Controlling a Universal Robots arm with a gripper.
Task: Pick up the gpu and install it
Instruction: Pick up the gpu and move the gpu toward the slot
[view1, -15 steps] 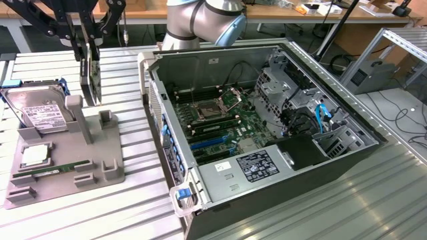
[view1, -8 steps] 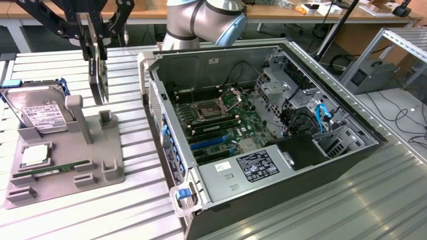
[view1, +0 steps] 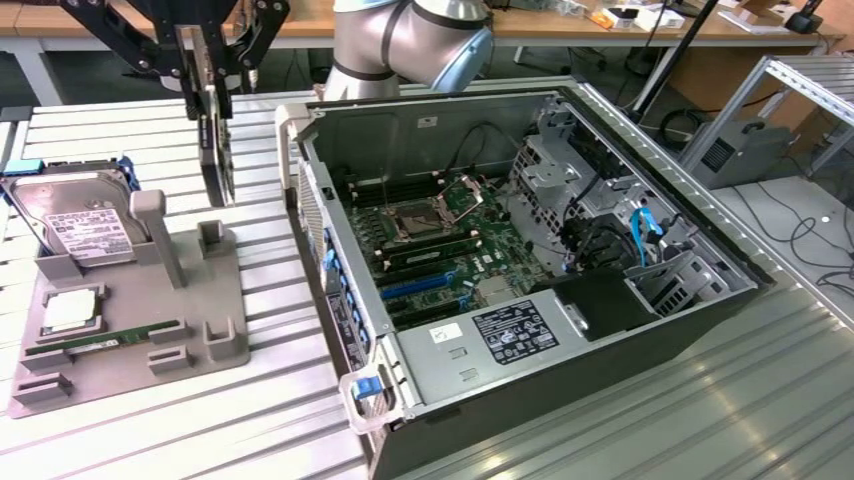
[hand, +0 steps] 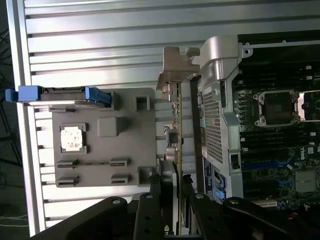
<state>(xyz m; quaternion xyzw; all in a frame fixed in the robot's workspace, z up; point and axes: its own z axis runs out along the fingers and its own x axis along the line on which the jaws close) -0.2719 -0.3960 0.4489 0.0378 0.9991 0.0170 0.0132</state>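
Observation:
The gpu (view1: 216, 150) is a thin dark card that hangs on edge above the slatted table, between the grey holder and the open computer case (view1: 400, 130). My gripper (view1: 214, 88) is shut on its upper edge, one black finger on each side. In the wrist view the gpu (hand: 176, 125) shows edge-on between the fingers of the gripper (hand: 172, 200). Its silver end bracket (hand: 176, 62) points away from the camera. The card is just outside the case's side wall (hand: 215, 115). The motherboard (view1: 441, 250) lies exposed inside the case, with blue slots near its front.
A grey holder (view1: 134, 330) at the exterior view's left carries a silver hard drive (view1: 80, 225), a square chip (view1: 70, 312) and a green memory stick (view1: 107, 342). The robot arm's base (view1: 414, 40) stands behind the case. Cables and a drive cage (view1: 587, 190) fill the case's right part.

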